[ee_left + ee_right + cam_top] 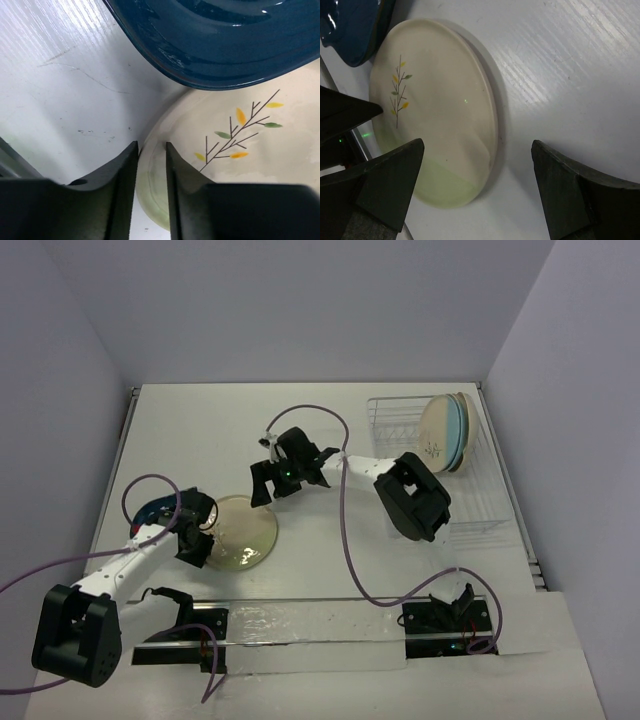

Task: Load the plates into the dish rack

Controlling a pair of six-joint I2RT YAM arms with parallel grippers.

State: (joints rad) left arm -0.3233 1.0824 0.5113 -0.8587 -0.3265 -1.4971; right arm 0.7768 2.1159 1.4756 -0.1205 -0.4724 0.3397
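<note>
A cream-and-pale-green plate (245, 532) with a sprig motif lies left of centre. My left gripper (198, 538) is closing on its left rim; in the left wrist view (151, 147) the green rim (150, 195) runs between the two fingers. A dark blue plate (152, 508) sits just left of it, overlapping its edge (215, 40). My right gripper (275, 478) is open and empty above the green plate's far right edge (477, 145). The white wire dish rack (480, 510) stands at the right with cream-and-light-blue plates (440, 435) upright in its far end.
The right arm's elbow (415, 502) hangs beside the rack's left side. Purple cables (345, 540) loop over the table. A mounting rail (300, 625) runs along the near edge. White walls close in the left, far and right sides.
</note>
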